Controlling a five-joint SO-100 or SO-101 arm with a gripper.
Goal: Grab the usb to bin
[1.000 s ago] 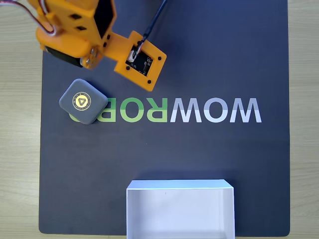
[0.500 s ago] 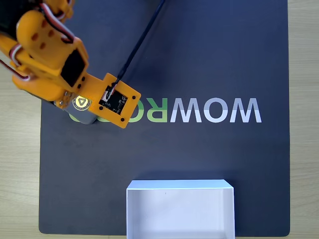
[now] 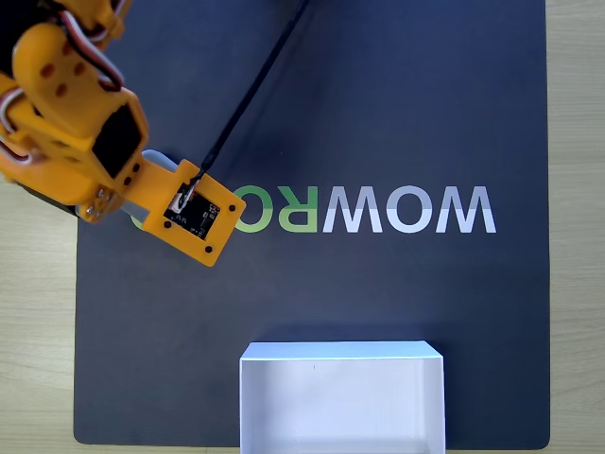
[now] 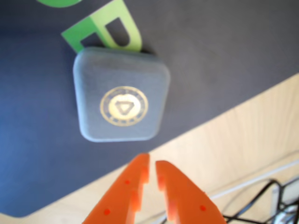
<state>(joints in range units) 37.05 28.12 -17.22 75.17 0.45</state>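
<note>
Wrist view: gripper [image 4: 152, 164] jaws nearly together, holding nothing, just short of usb [image 4: 121, 94] lying flat on dark mat [image 4: 224, 51]. Bin [image 3: 341, 397] well apart.

Orange printed arm [image 3: 71, 123] with round recessed holes, a black servo face, and red-and-white wires at its top. Beside the gripper [image 4: 153, 168], an orange plate carries a black circuit board [image 3: 192, 212] and black cable [image 3: 250, 90].

Wood table [image 3: 577, 227]; dark mat [image 3: 378, 113] on it, carrying usb [image 4: 120, 93], bin [image 3: 340, 352].
</note>
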